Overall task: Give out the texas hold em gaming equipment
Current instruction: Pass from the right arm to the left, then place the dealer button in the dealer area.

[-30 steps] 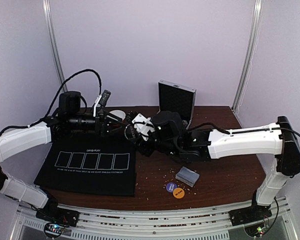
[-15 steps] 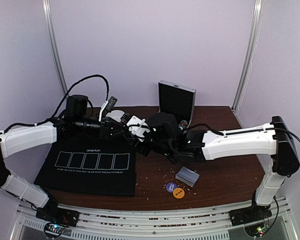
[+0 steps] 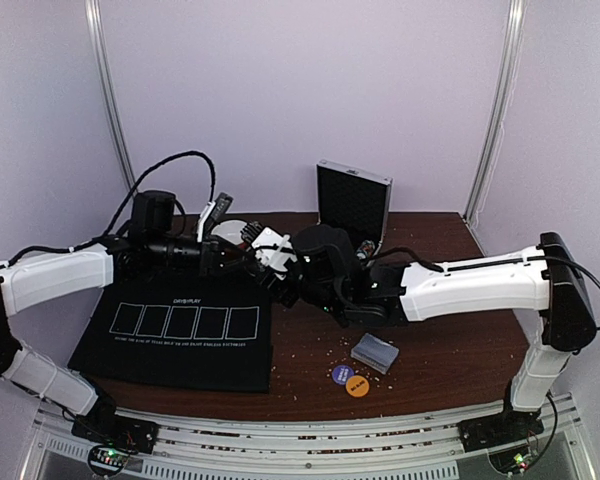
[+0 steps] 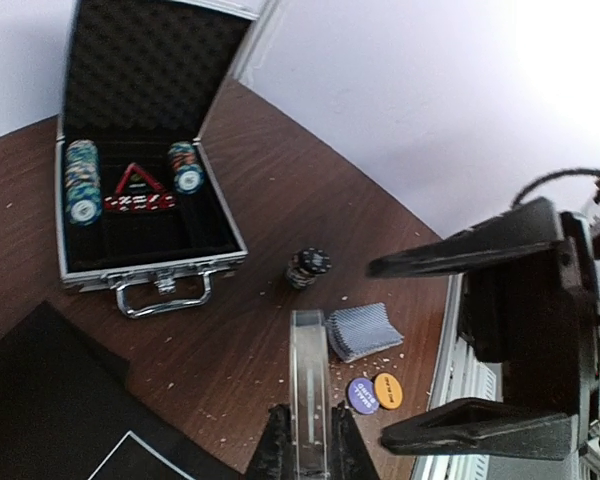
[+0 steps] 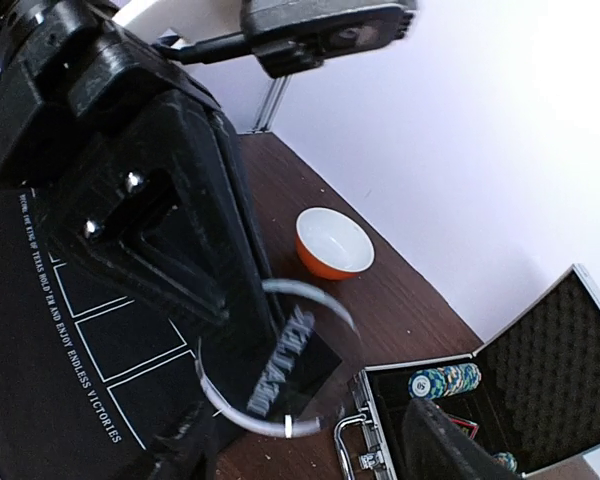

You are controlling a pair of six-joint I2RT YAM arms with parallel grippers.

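So, the left gripper (image 4: 309,425) has its jaws pinched on the edge of a clear disc (image 5: 280,372) with white lettering, up in the air over the back half of the bench (image 3: 450,345). The right gripper (image 5: 310,450) has its jaws wide, tips just off the disc, gripping nothing. I'd back the right arm straight out first, then carry the disc level. The deck of cards (image 3: 374,352) and 2 coloured discs (image 3: 357,385) sit near the front edge.

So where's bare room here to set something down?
Bare wood between the card deck and the right arm's base; the mat's five empty card boxes. Crowded mid-table, where left gripper, gripping a clear disc, meets right gripper before the open case, and around the purple and orange discs.
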